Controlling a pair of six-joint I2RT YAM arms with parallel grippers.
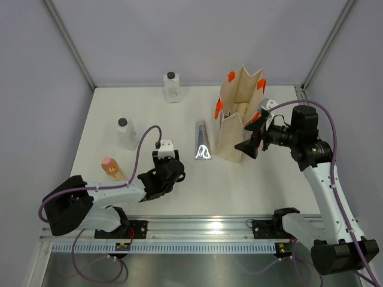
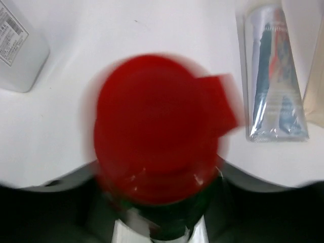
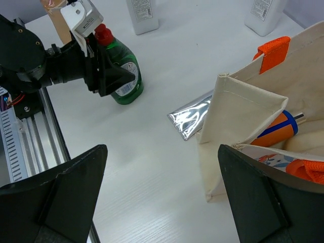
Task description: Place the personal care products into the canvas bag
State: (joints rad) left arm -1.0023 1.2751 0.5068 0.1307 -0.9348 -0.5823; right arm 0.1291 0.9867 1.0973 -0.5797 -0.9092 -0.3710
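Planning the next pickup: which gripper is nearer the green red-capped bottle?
Left. The left gripper has its jaws on either side of the green red-capped bottle. The right gripper hangs open well away from it, beside the canvas bag.

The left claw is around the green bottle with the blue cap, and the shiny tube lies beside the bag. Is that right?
Not quite. The cap is red, not blue; the left wrist view shows it up close. The rest is right: the left claw is around the green bottle, and the shiny tube lies beside the bag.
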